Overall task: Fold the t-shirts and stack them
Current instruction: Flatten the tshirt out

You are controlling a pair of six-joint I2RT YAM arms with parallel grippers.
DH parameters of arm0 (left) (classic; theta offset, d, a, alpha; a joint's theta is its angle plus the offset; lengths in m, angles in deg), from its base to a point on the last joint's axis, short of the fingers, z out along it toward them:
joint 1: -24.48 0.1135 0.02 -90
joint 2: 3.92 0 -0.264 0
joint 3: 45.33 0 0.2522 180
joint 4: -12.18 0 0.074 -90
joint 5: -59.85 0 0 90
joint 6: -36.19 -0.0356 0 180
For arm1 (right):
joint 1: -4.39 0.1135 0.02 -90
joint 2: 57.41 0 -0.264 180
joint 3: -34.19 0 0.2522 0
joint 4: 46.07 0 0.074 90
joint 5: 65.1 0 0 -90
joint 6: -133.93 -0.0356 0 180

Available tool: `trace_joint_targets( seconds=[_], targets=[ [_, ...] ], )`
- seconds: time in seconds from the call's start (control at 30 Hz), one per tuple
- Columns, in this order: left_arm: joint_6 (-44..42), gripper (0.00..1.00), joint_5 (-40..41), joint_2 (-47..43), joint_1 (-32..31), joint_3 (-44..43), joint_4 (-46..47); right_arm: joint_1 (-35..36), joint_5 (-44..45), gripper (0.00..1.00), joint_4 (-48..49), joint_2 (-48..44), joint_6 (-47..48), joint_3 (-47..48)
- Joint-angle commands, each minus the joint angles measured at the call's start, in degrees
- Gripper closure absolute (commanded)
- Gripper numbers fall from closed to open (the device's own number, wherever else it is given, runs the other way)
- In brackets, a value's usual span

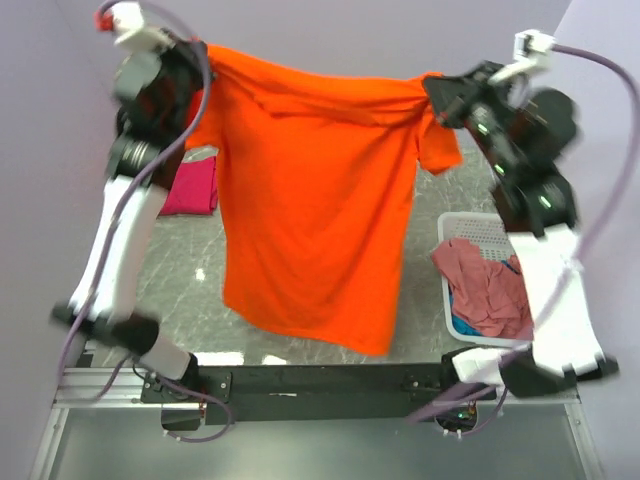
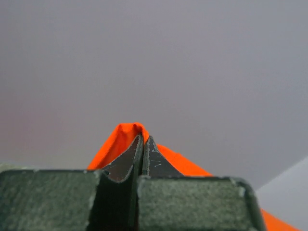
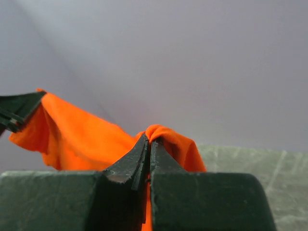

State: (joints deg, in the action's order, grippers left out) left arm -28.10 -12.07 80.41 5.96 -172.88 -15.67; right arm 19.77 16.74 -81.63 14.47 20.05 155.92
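Hanging orange t-shirt [image 1: 310, 200], not yet folded, between left claw [image 1: 203, 50] and right claw [image 1: 436, 88], both clenched on shoulders, 11 and 1 o'clock; magenta t-shirt [image 1: 190, 187] on desk [image 1: 200, 280], 9 o'clock; rose-pink t-shirt [image 1: 485, 285], blue t-shirt [image 1: 462, 322] wait in basket [image 1: 482, 228], 4 o'clock.

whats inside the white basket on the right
A rose-pink shirt lies crumpled in the basket, with blue cloth showing beneath it. Whatever lies under them, and the basket's right side behind the right arm, is hidden.

No readable text, label or number shows in any view
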Motion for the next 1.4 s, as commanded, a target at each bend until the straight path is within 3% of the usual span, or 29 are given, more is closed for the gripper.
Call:
trace_joint_targets(
  seconds=[0.0,0.17,0.27,0.33,0.4,0.5,0.7,0.77,0.9,0.97,1.0,1.03,1.07,1.1,1.17,1.2,1.3,1.37],
  targets=[
    [1.1,0.99,-6.5,9.6,6.0,-8.9,-3.9,-1.3,6.5,1.00,5.8,5.9,1.8,4.6],
    [0.9,0.99,-10.2,19.9,9.2,-25.8,-6.2,-1.9,3.8,1.00,0.1,19.4,2.3,25.5],
    [2.0,0.99,-14.4,18.4,11.6,-25.2,-3.9,-2.5,3.3,1.00,-3.4,22.7,1.9,31.3],
    [1.4,0.99,-13.4,14.7,11.9,-20.5,-3.4,-2.7,3.1,1.00,-2.4,21.1,2.0,27.9],
    [0.9,0.99,-12.1,11.3,12.2,-15.0,-2.0,-2.7,3.1,1.00,1.0,15.3,1.7,16.9],
    [1.4,0.99,-11.0,3.5,12.3,0.8,-0.2,-2.6,2.8,1.00,2.6,6.6,0.9,0.4],
    [9.7,0.99,-7.5,-10.2,12.2,38.2,-0.3,-2.5,0.2,1.00,0.6,-7.1,-5.9,-31.6],
    [14.7,0.99,-9.2,-13.7,12.1,45.5,-0.3,-2.0,-4.3,1.00,3.1,-10.7,-10.5,-44.9],
    [25.5,0.99,-1.4,-16.0,11.4,58.3,-9.6,-0.6,-10.9,1.00,3.9,-10.9,-12.5,-57.3],
    [30.0,0.99,-0.5,-16.0,10.7,60.1,-14.8,0.6,-13.6,0.95,2.5,-9.1,-12.0,-61.1],
    [31.0,0.96,0.3,-16.3,10.4,61.7,-16.7,1.1,-14.5,0.86,1.7,-8.5,-12.0,-62.2],
    [33.9,0.78,1.3,-16.4,10.2,62.8,-19.2,1.2,-15.8,0.79,1.3,-7.2,-11.7,-63.1],
    [34.4,0.69,1.9,-16.7,10.1,64.0,-21.6,1.2,-16.1,0.65,0.5,-6.6,-10.8,-63.9],
    [34.8,0.59,2.6,-17.2,10.1,65.8,-22.8,1.3,-15.1,0.59,-1.6,-6.1,-10.4,-63.9],
    [35.8,0.11,3.1,-18.9,10.1,66.1,-24.5,1.2,-13.0,0.44,-3.4,-5.6,-9.4,-62.4],
    [35.5,0.01,3.6,-19.4,10.1,64.7,-25.7,1.2,-11.6,0.36,-5.0,-5.4,-9.1,-61.5],
    [34.5,0.00,5.8,-21.0,10.0,59.6,-27.7,1.3,-11.4,0.19,-7.5,-5.6,-7.8,-56.1],
    [33.3,0.00,5.4,-20.8,10.0,57.6,-26.8,1.3,-11.0,0.16,-7.6,-5.9,-6.4,-52.3]
  ],
)
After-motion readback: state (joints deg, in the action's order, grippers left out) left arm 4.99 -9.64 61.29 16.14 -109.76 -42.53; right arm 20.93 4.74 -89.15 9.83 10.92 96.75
